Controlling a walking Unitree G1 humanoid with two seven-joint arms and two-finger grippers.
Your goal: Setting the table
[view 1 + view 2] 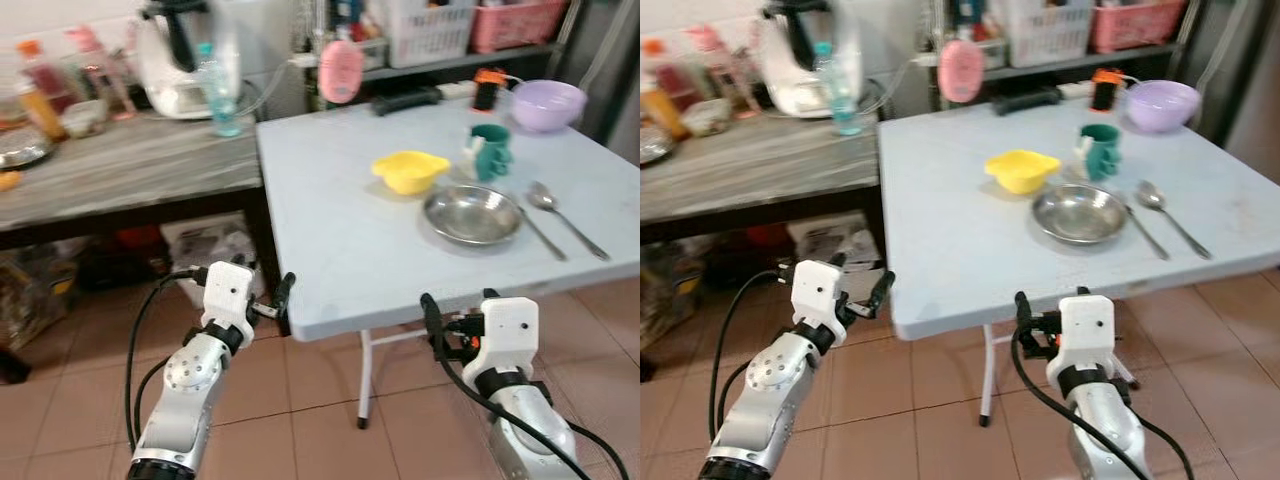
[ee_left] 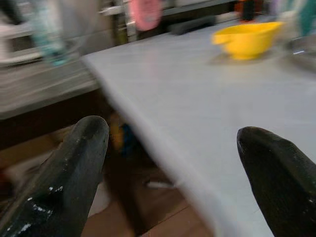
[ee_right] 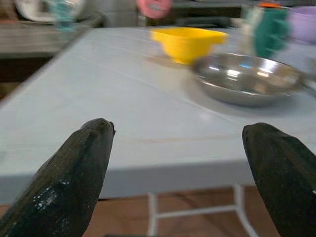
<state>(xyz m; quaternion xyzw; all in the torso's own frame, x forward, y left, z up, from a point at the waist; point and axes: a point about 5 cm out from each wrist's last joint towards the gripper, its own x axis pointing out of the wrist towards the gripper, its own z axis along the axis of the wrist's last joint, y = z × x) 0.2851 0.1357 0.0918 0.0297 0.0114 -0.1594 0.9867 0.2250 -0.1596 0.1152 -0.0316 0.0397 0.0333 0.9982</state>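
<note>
A pale blue folding table stands in front of me. On its right half lie a steel plate, a yellow bowl, a green mug, a spoon with a second utensil beside it, and a purple bowl at the far corner. My left gripper is open just left of the table's near left corner, above the height of its top. My right gripper is open just in front of the near edge, pointing at the steel plate and the yellow bowl. Both hold nothing.
A wooden side table on the left carries bottles, a white appliance and a water bottle. Behind the table is a shelf with baskets and a pink object. Boxes sit under the side table on the tiled floor.
</note>
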